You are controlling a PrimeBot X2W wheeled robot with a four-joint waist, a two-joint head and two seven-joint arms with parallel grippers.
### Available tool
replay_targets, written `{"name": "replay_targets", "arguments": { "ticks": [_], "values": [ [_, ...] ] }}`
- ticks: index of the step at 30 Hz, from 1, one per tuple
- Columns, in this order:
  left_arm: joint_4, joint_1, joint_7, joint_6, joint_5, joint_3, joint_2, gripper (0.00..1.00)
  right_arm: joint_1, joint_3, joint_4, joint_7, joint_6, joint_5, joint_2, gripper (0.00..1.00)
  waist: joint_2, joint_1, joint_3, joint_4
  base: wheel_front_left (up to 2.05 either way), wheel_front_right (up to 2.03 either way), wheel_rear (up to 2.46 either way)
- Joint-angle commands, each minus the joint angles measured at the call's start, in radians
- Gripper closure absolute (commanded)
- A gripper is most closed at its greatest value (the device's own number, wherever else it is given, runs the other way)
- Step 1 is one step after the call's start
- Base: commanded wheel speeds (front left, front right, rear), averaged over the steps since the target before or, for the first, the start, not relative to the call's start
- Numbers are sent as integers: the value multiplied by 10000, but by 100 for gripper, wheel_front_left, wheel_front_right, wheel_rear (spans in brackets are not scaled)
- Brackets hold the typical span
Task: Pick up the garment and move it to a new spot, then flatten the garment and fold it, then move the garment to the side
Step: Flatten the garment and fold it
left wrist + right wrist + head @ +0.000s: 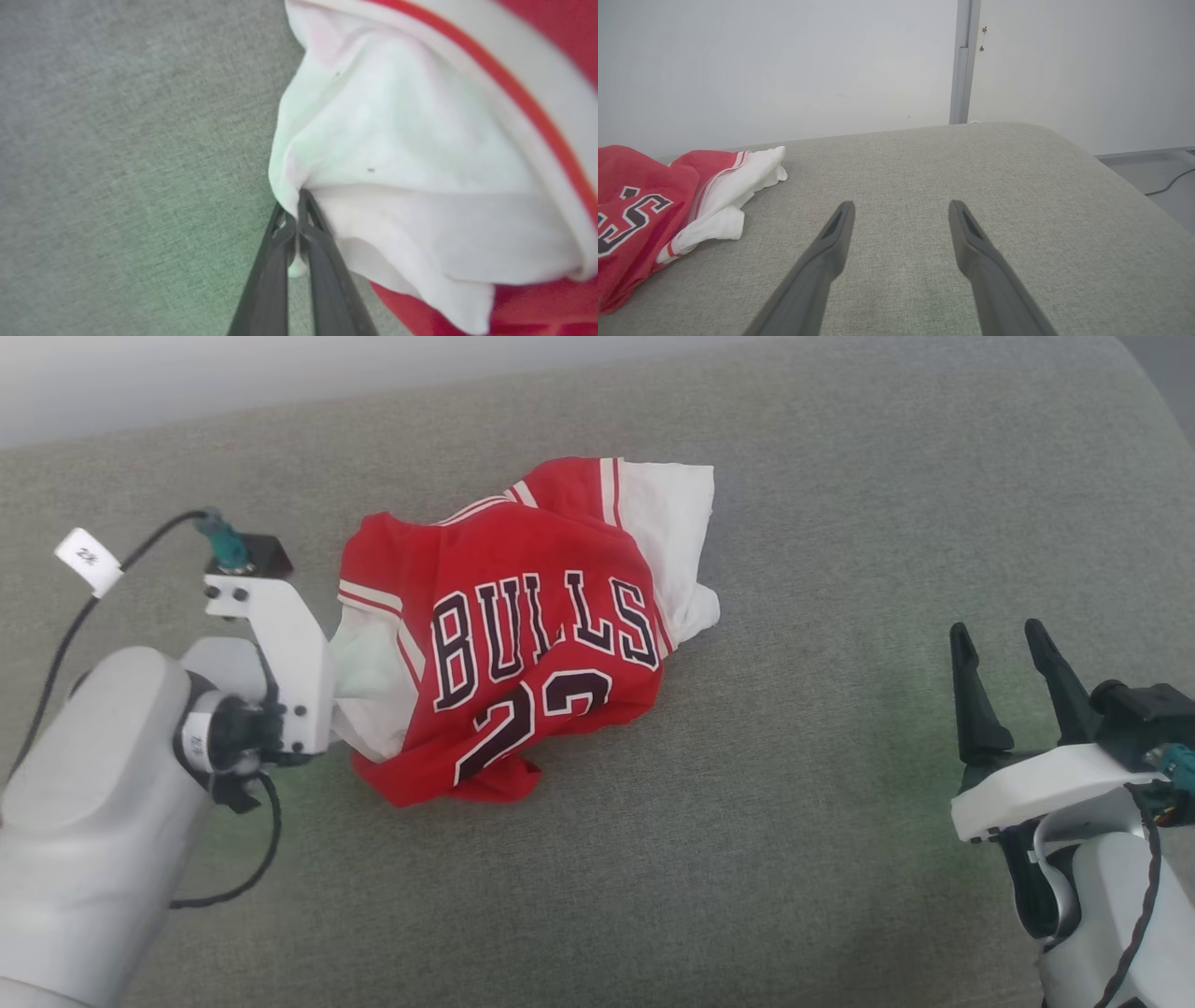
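Observation:
The red garment (532, 616) lies crumpled near the middle of the grey cushion, with "BULLS" and part of the number facing up and white sleeves showing at its left and far right. In the left wrist view my left gripper (296, 205) is shut, pinching a fold of the garment's white cloth (397, 154); in the head view its fingers are hidden behind the white wrist mount at the garment's left edge. My right gripper (1004, 649) hovers open over bare cushion well to the right, its fingers (838, 228) spread, the garment (640, 219) off to their left.
The grey fabric cushion (794, 803) spans the whole work area, with a rounded far right corner (1045, 135). A pale wall (784, 65) rises behind it. A floor with a cable (1169, 182) lies past the right edge.

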Motion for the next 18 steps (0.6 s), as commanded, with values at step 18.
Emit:
{"name": "replay_targets", "arguments": {
  "ticks": [18],
  "values": [
    [-1699, 1062, -625, 699, 130, 980, 2274, 100, 245, -408, -251, 79, -3, -135, -23, 0, 0, 0, -223, 695, 0, 0, 0]
  ]
}}
